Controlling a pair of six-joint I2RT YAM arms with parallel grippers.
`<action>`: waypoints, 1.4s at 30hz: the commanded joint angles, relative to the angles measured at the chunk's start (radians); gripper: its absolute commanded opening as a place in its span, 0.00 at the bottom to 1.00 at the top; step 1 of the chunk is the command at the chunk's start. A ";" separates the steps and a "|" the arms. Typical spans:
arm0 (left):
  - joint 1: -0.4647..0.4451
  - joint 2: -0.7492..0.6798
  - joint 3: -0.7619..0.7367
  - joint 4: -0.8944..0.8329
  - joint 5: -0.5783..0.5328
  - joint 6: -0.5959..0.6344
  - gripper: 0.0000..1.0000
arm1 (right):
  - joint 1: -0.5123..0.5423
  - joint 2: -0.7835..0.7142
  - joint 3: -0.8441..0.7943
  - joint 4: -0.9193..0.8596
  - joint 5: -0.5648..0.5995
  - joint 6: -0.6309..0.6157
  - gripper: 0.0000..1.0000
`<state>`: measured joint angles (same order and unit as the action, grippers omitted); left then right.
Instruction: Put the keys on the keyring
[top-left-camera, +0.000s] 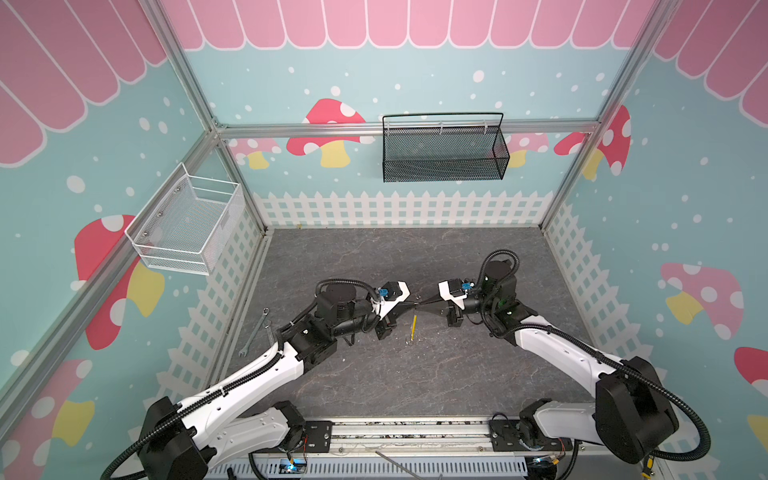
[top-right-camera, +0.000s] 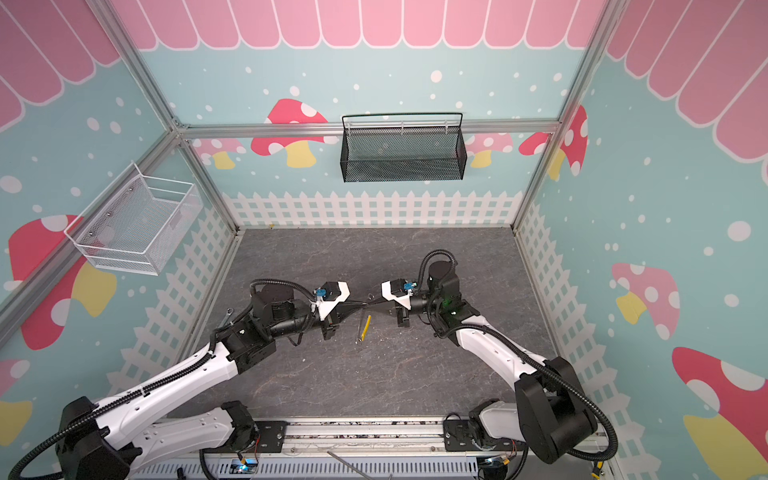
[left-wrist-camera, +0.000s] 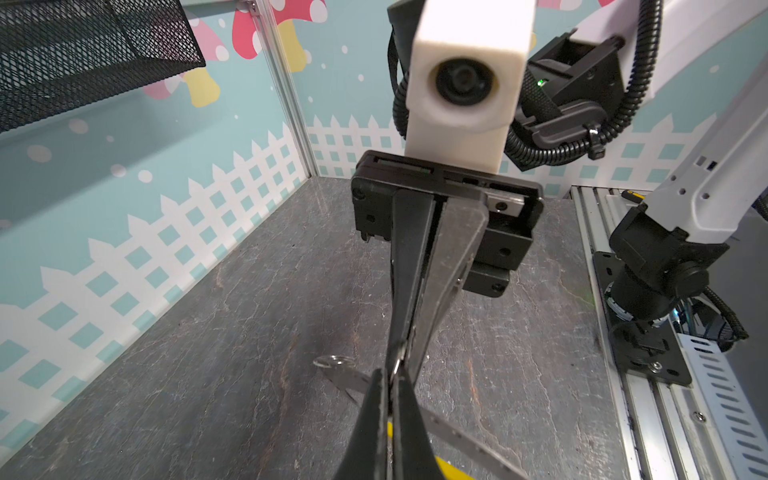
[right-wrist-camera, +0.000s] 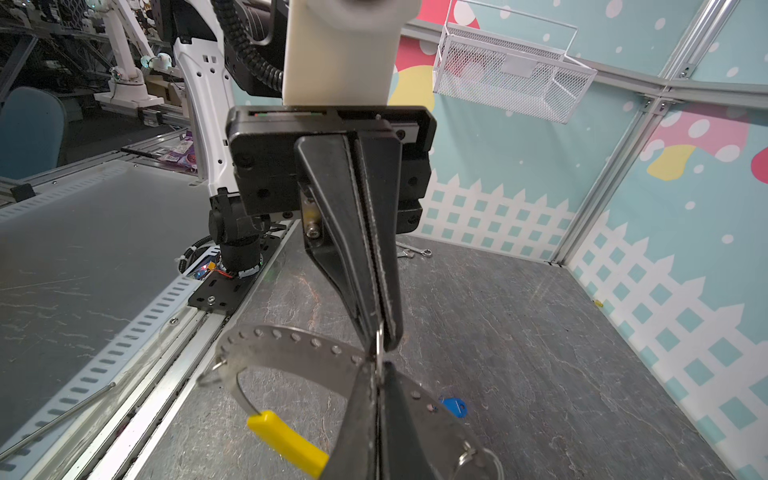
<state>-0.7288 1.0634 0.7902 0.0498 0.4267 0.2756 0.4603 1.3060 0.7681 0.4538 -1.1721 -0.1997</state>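
The keyring hangs above the mat in mid-air: a thin silver ring (right-wrist-camera: 379, 343) joined to a curved silver metal dotted strap (right-wrist-camera: 291, 344) with a yellow segment (right-wrist-camera: 286, 440), which shows in both top views (top-left-camera: 414, 325) (top-right-camera: 365, 326). My left gripper (top-left-camera: 412, 306) (left-wrist-camera: 390, 376) and right gripper (top-left-camera: 419, 306) (right-wrist-camera: 378, 368) meet tip to tip, each shut on the thin ring from opposite sides. A tiny blue-headed key (right-wrist-camera: 454, 405) lies on the mat below, apart from both grippers. It is hidden in both top views.
A long silver wrench (top-left-camera: 254, 332) lies by the left wall. A white wire basket (top-left-camera: 187, 224) hangs on the left wall, a black mesh basket (top-left-camera: 444, 149) on the back wall. A thin metal rod (top-left-camera: 395, 459) lies on the front rail.
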 joint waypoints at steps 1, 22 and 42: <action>0.008 -0.036 -0.040 0.083 0.005 -0.017 0.07 | 0.008 -0.002 0.012 0.041 -0.022 0.013 0.00; 0.043 -0.030 -0.153 0.325 0.110 -0.094 0.17 | 0.008 0.019 0.026 0.098 -0.059 0.075 0.00; 0.043 0.014 -0.132 0.356 0.129 -0.088 0.05 | 0.008 0.029 0.033 0.109 -0.085 0.090 0.01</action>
<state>-0.6865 1.0695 0.6228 0.3794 0.5320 0.1864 0.4572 1.3209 0.7700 0.5407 -1.2213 -0.1104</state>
